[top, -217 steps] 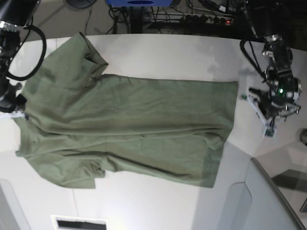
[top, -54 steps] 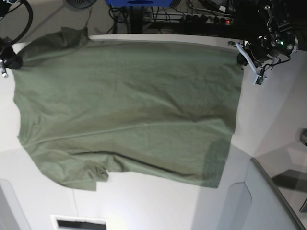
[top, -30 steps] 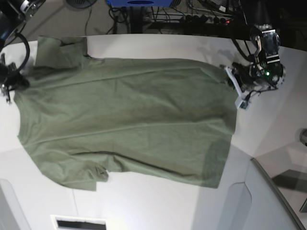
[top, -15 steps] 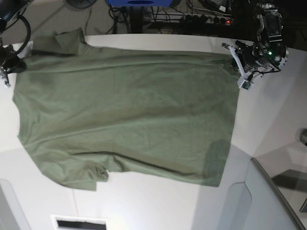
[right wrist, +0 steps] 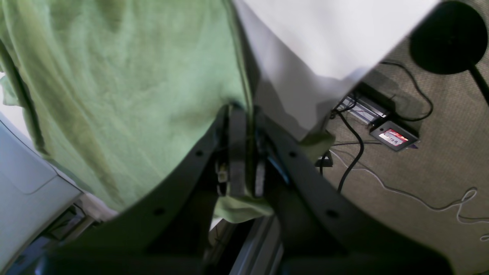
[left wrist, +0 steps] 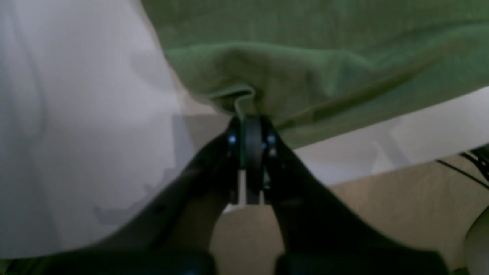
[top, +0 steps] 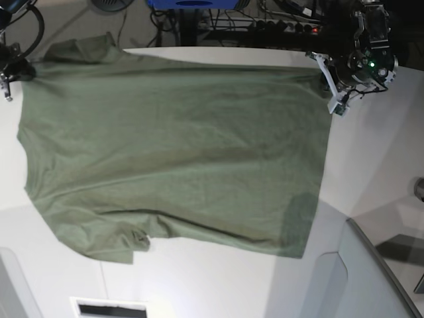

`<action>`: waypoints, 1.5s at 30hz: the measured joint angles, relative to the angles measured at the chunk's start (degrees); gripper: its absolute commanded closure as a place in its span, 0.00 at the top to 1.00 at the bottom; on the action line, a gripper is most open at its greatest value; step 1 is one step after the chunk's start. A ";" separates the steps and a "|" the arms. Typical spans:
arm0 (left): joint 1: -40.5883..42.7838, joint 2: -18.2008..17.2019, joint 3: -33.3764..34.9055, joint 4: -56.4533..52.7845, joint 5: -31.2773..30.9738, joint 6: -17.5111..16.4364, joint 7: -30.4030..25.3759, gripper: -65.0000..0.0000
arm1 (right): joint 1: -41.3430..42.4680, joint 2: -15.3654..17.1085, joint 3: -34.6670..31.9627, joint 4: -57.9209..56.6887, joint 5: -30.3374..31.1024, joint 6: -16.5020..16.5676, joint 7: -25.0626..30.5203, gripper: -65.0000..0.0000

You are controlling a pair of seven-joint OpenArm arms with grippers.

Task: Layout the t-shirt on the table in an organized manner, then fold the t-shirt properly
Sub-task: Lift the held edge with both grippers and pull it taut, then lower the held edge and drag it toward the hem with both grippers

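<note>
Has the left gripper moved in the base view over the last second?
Yes. The left gripper, shut on the t-shirt hem, has gone up the image toward the table's far edge, stretching the cloth.

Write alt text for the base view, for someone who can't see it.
An olive-green cotton t-shirt lies spread across a large white table, its far edge held by two grippers: the right gripper at the far-left corner, the left gripper at the far-right corner.

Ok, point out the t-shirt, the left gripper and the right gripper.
t-shirt (top: 172, 146), base view, middle of the body.
left gripper (left wrist: 250, 122), left wrist view, between its fingertips.
right gripper (right wrist: 241, 110), right wrist view, between its fingertips.
</note>
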State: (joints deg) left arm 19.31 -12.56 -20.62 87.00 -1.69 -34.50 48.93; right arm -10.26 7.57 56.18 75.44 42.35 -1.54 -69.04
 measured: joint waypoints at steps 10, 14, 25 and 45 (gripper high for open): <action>3.37 0.00 0.04 4.94 -0.02 -0.02 4.28 0.00 | -2.16 -0.02 0.33 5.14 0.33 -0.02 -0.20 0.00; 4.42 0.00 0.04 5.38 -0.02 -0.04 4.31 0.00 | -2.80 -0.07 0.33 4.74 0.22 -0.02 -0.22 0.00; 4.68 0.00 -0.20 5.44 0.02 0.02 4.48 0.00 | -2.64 -0.28 0.37 4.94 0.44 -0.02 0.39 0.39; -7.96 3.19 -5.20 9.46 0.28 0.02 4.68 0.00 | 8.20 -2.93 -8.74 11.37 0.79 0.81 2.51 0.01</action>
State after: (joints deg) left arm 11.35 -9.37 -25.82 96.47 -1.41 -34.48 53.60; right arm -2.07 4.64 47.44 86.80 43.13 -0.73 -66.52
